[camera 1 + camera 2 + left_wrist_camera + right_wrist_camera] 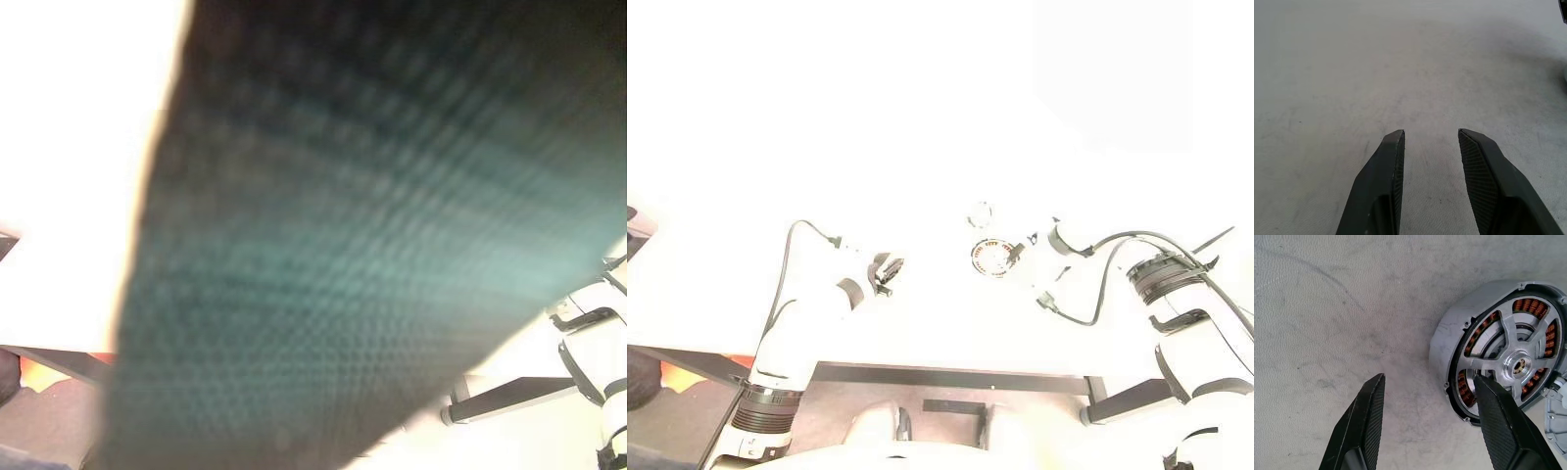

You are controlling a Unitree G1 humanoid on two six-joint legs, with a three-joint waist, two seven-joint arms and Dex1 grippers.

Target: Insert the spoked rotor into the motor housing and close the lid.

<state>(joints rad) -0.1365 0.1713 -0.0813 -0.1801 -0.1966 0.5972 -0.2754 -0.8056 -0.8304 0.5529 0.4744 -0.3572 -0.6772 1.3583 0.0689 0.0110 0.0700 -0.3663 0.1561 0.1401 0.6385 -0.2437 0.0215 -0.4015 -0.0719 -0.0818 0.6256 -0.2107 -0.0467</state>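
The left gripper (1431,142) is half open over bare table (1400,63), holding nothing. The right gripper (1430,382) is wide open, empty; spoked rotor (1515,364) sits inside the motor housing (1442,350) beside one finger.

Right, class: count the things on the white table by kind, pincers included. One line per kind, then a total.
Motor housing: 1
Spoked rotor, sitting in the housing: 1
Small round part beside the housing: 1
Pincers: 2, the left pincer and the right pincer, both open
Total: 5
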